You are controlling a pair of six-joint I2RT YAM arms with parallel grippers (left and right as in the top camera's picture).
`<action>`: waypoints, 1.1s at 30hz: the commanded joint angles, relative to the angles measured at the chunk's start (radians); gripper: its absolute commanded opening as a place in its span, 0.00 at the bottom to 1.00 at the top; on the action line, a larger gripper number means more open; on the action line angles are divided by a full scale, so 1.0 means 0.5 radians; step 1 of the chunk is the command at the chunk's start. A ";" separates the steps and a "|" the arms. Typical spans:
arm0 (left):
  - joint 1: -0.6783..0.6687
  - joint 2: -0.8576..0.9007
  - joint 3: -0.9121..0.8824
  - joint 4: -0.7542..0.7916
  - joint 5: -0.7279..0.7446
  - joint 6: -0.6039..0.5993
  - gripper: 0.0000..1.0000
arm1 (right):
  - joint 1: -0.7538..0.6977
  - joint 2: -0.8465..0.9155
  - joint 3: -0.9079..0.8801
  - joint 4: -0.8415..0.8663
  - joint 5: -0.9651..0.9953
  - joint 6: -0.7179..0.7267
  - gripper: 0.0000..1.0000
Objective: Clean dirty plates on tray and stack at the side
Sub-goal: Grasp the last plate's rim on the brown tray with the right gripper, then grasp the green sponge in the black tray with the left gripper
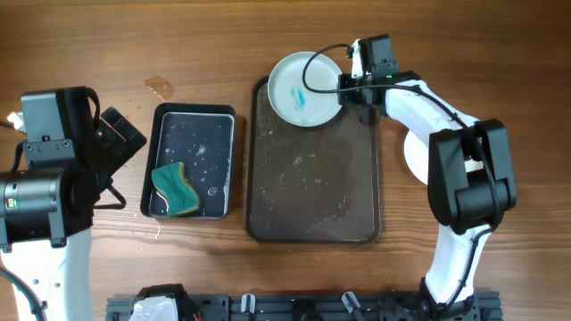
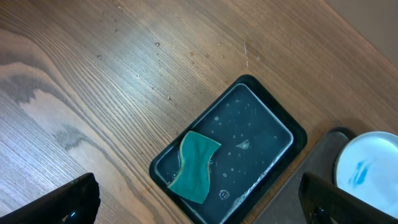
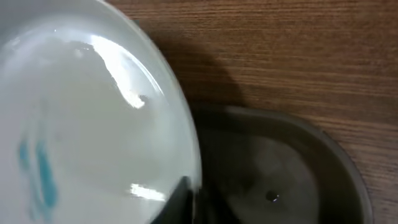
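While right gripper (image 1: 350, 87) clamps blue-smeared round white plate (image 1: 299, 89) over dark brown rectangular tray (image 1: 312, 196), wiping pends: splayed left gripper (image 2: 202, 205) should fetch teal sponge (image 2: 194, 167).

A wooden table (image 1: 107, 53) with strong grain runs under everything. Left of centre sits a small black tray (image 1: 192, 108), narrow and rectangular, holding a shallow film of water dotted with bubbles and pale specks. A teal sponge (image 1: 176, 189) with a wavy outline and a yellowish edge lies flat in the tray's near left part, in the water. On the bare wood just beyond the tray's far left corner there's a small glossy blotch (image 1: 161, 86). A black rail (image 1: 294, 308) lines the table's near edge.
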 commanded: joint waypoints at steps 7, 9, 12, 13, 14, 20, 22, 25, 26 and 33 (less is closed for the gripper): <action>0.014 -0.013 0.031 0.005 -0.034 -0.034 1.00 | -0.082 -0.597 0.005 -0.292 -0.275 0.109 0.04; 0.014 -0.013 0.031 0.005 -0.034 -0.034 1.00 | -0.077 -0.671 0.005 -0.493 -0.273 0.127 0.04; 0.014 -0.013 0.031 0.005 -0.034 -0.034 1.00 | -0.056 -0.709 0.004 -0.837 -0.299 0.127 0.04; 0.014 -0.013 0.031 0.005 -0.034 -0.034 1.00 | -0.045 -0.708 0.002 -0.971 -0.301 0.127 0.05; 0.014 -0.013 0.031 0.005 -0.034 -0.034 1.00 | -0.021 -0.707 -0.021 -1.071 -0.302 0.134 0.04; 0.014 -0.013 0.031 0.005 -0.034 -0.034 1.00 | 0.183 -0.708 -0.388 -1.181 -0.309 0.455 0.04; 0.014 -0.013 0.031 0.005 -0.034 -0.034 1.00 | 0.253 -0.708 -0.539 -1.146 -0.285 0.733 0.04; 0.014 -0.013 0.031 0.005 -0.034 -0.034 1.00 | 0.293 -0.708 -0.753 -0.932 -0.283 1.034 0.04; 0.014 -0.013 0.031 0.005 -0.034 -0.034 1.00 | 0.292 -0.708 -0.822 -0.848 -0.372 1.081 0.04; 0.014 -0.013 0.031 0.005 -0.034 -0.034 1.00 | 0.249 -0.900 -0.803 -0.791 -0.359 0.920 0.48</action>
